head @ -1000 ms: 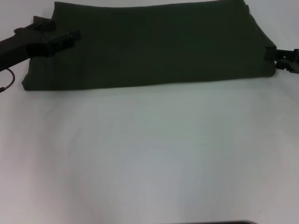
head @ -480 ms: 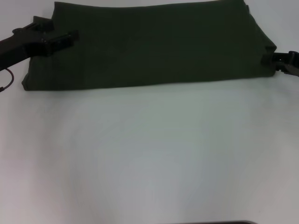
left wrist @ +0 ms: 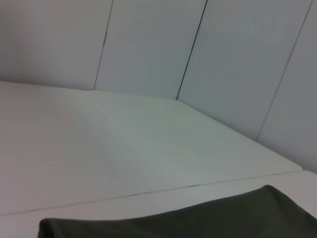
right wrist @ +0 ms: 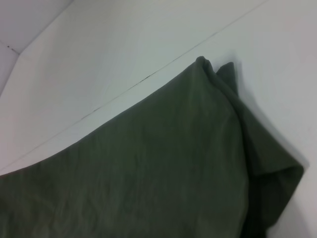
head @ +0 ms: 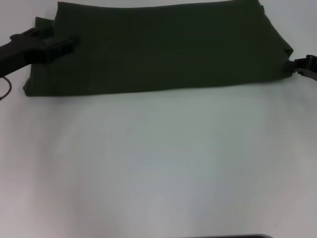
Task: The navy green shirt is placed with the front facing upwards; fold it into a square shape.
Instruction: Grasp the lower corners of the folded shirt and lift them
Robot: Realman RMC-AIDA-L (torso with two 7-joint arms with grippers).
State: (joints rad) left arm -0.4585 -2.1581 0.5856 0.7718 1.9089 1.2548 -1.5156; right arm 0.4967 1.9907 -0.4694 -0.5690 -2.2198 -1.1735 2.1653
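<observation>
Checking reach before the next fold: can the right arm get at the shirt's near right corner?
Probably yes. The right gripper sits beside the shirt at that edge, nothing between them.

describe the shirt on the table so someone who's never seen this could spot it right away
On the white table, look to the far side, between the left gripper and right gripper. The navy green shirt lies there, a wide folded slab, the only dark cloth.

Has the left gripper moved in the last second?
Yes. In the head view the left gripper has drawn back toward the robot's left, its tip lying nearer the left edge of the navy green shirt, which has not shifted on the table.
</observation>
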